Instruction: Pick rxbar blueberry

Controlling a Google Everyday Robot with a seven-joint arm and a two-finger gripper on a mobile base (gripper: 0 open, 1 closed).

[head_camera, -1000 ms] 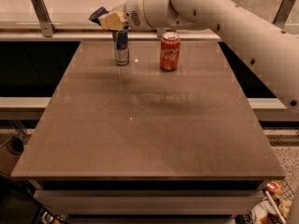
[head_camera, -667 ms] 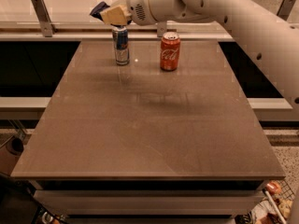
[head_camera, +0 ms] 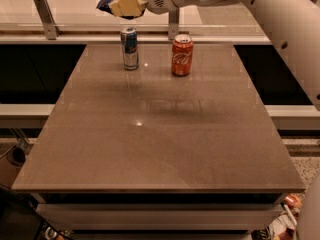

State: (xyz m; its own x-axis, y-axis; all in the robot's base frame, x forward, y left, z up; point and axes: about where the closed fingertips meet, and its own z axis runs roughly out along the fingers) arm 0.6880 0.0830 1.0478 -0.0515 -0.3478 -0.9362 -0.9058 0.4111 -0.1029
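Note:
My gripper [head_camera: 120,5] hangs high above the far left part of the brown table [head_camera: 160,134], above the blue-and-silver slim can [head_camera: 130,47]. Its tan fingers [head_camera: 128,5] are shut on the rxbar blueberry [head_camera: 106,1], a dark navy-blue wrapped bar that sticks out to the left of the fingers. The bar is lifted well off the table. Most of the bar is hidden by the fingers.
A red Coca-Cola can [head_camera: 182,54] stands upright at the far middle of the table, to the right of the slim can. A glass rail with a metal post [head_camera: 45,16] runs behind the table. My white arm [head_camera: 270,14] reaches in from the right.
My gripper has risen with the bar in it, higher above the slim can. The two cans have not moved.

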